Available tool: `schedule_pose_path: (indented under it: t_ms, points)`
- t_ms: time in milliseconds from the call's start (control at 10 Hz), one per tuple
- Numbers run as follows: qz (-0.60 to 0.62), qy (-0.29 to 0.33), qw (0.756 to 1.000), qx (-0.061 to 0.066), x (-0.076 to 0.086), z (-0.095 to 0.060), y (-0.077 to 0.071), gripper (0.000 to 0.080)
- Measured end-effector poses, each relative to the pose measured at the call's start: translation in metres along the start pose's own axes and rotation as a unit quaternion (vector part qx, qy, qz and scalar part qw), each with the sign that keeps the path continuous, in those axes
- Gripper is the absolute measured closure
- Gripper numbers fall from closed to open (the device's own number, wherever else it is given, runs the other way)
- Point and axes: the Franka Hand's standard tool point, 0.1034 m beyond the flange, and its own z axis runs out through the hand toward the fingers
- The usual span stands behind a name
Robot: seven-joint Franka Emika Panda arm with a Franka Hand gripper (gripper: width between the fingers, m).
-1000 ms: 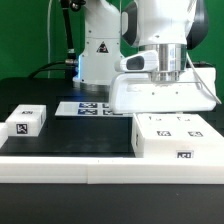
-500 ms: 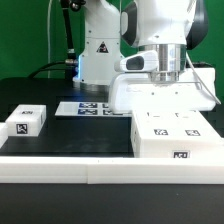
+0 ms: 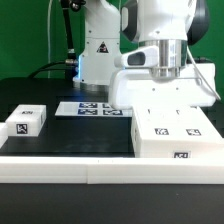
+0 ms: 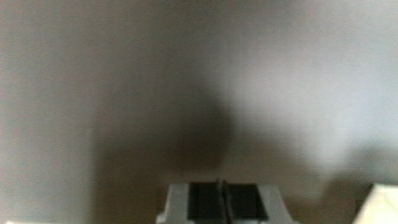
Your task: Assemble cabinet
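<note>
Claw [image 3: 166, 73] by the cabinet [image 3: 176, 138]
My claw hangs just behind the tagged cabinet; it is shut and grips nothing.

Warning triangle [image 3: 100, 47] on arm base [image 3: 94, 68]

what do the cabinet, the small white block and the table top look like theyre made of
Cabinet: probably moulded plastic, going by the even white colour and smooth flat faces with a dull finish.
Small white block: same even white and smooth faces, so likely the same plastic.
Table top: black and matte with no glare; a mat, cloth or painted board, cannot tell which.
</note>
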Motion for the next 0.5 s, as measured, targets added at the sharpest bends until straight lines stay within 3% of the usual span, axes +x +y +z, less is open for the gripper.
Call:
schedule_pose_path:
  t_ms: [300, 500]
  points:
    - [-0.003, -0.026, 1.0, 0.005, 0.013, -0.032, -0.005, 0.0798]
    - [-0.003, -0.035, 0.999, 0.005, 0.013, -0.033, -0.004, 0.0798]
